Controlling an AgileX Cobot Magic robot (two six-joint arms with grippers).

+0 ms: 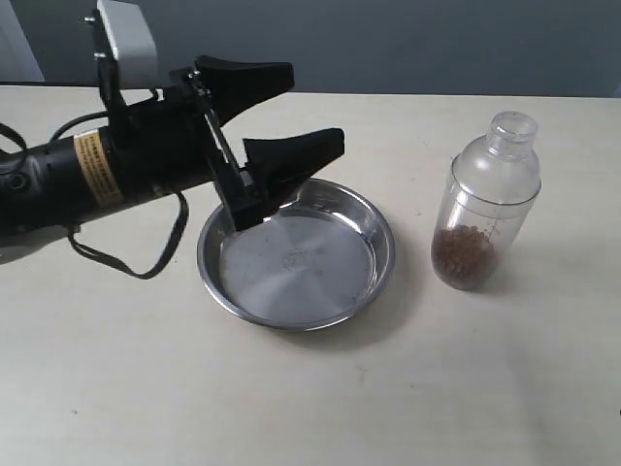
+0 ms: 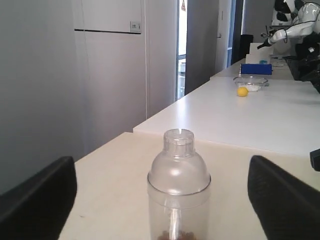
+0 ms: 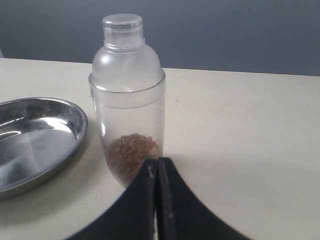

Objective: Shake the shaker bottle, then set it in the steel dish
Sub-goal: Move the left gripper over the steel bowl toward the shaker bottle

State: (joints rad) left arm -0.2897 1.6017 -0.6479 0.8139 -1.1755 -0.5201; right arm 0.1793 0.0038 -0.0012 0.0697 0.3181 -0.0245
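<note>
The shaker bottle [image 1: 490,204] stands upright on the pale table [image 1: 291,417], off at the steel dish's [image 1: 301,286] three o'clock in the exterior view, just beside the rim but not touching it. The domed frosted top is on, with the small round cap [image 1: 512,129] at the crown and brown granules [image 1: 466,254] heaped in the bottom of the clear body. Nothing is gripping the bottle.

The dish lies flat on the table with its shiny floor bare. There is a small stamped mark at its centre, and the dark reflection of the claw lies across its far wall.

Above the dish's eleven o'clock rim hangs the left gripper [image 1: 316,105]. It is released, with its two black fingers spread wide and nothing between them, their tips aimed toward two o'clock. Its black arm runs off at nine o'clock, a cable looping beneath it above the table. In the left wrist view the bottle sits dead centre between those spread fingers [image 2: 40,200], well apart from both. Behind it a long white counter carries a small yellow ball [image 2: 242,91].

The right gripper [image 3: 157,162] shows in its own wrist view, and its dark tip at the right edge of the left one. It is clenched, the pads pressed together along a thin seam with nothing caught in them. The tips point at the bottle's base, but well short of it, not touching. The dish rim shows alongside the bottle there.
</note>
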